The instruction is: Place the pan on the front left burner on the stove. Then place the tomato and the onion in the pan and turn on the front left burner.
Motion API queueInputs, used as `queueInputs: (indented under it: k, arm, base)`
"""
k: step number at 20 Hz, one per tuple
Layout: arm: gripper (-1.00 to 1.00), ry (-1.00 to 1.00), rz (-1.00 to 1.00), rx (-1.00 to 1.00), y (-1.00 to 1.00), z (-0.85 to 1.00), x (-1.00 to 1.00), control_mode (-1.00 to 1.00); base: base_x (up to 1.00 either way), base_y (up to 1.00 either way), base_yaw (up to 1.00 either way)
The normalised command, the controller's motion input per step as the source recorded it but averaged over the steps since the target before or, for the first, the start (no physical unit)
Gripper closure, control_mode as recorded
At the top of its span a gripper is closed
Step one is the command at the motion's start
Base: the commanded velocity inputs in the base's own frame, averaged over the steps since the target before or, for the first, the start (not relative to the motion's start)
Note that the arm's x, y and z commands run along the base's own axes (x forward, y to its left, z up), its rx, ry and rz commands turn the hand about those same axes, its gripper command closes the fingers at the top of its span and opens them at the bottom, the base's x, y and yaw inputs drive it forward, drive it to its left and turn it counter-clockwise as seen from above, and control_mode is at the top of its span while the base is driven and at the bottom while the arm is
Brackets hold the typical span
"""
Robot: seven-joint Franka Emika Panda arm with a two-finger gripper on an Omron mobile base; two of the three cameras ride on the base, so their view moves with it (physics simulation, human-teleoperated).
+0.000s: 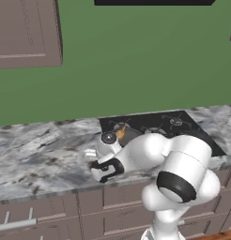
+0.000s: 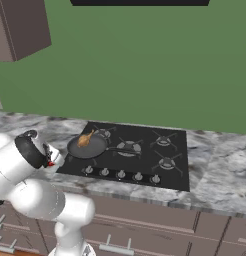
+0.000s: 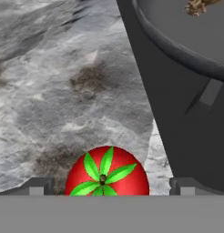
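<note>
The dark pan sits on the stove over the front left burner, which it hides, with its handle pointing right. The yellow-brown onion lies inside the pan, and its stalk shows in the hand view as onion above the pan rim. The red tomato with its green stem top rests on the marble counter just left of the stove's edge. My gripper is open and hangs right over it, one fingertip on each side, not touching. A sliver of the tomato peeks out beside my hand.
A row of silver knobs runs along the stove's front edge. The marble counter stretches left of the stove, and more counter lies to its right. Brown cabinets hang on the green wall, and drawers line the counter front.
</note>
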Motion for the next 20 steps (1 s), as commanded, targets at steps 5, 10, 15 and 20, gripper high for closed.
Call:
queueInputs:
  k: [5, 10, 15, 20]
  arm:
    - [-1.00, 0.00, 0.00, -0.02, 0.10, -0.23, 0.18, -1.00]
    - [-1.00, 0.00, 0.00, -0.02, 0.12, -0.20, 0.11, -1.00]
    - [1.00, 0.00, 0.00, -0.04, 0.21, -0.21, 0.05, -1.00]
    - [1.00, 0.02, -0.02, -0.06, 0.03, -0.40, -0.32, -1.00]
  base:
    - [0.00, 0.00, 0.00]
    - [0.00, 0.00, 0.00]
    - [0.00, 0.00, 0.00]
    - [0.00, 0.00, 0.00]
